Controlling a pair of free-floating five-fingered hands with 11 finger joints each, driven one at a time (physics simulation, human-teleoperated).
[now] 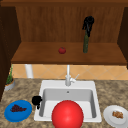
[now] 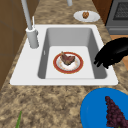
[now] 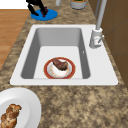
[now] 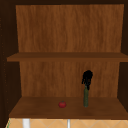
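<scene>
The right hand is seen at the top of a slim dark green glass bottle, its fingers curled down round the bottle's neck. The bottle stands upright on the lower wooden shelf of the wall cabinet, toward the shelf's right end, with a small red tomato near the shelf's middle, well apart from it; the same pair is seen in the upper view, hand above bottle. The bottle is judged stiff, smooth and breakable, rather top-heavy when lifted by the neck, so a firmer hold lower on the body would be steadier.

The left hand hangs over the left rim of the white sink, fingers drooped and nothing held, just beside a blue round plate with dark grapes on the counter's front left corner. In the basin a red-rimmed plate with a piece of meat is seen. A white plate with a bread roll lies at the counter's front right.
</scene>
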